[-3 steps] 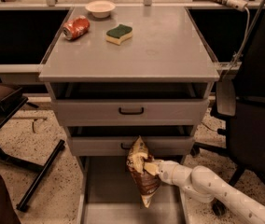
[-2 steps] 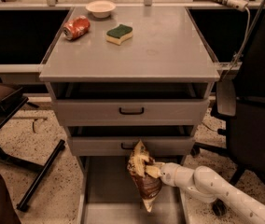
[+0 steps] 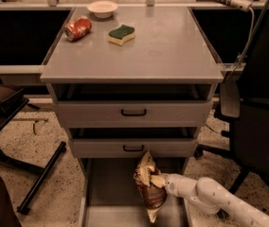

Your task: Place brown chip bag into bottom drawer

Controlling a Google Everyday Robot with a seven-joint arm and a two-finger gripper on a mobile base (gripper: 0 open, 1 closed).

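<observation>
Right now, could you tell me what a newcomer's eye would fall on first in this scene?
The eye lands first on the brown chip bag, held upright over the open bottom drawer by the gripper, which reaches in from the lower right on a white arm. Next come the things at the back left of the cabinet top: a red soda can on its side, a sponge and a white bowl.

Smooth white arm with 1 bulbous joint, tapering to a cream end effector low at centre.
</observation>
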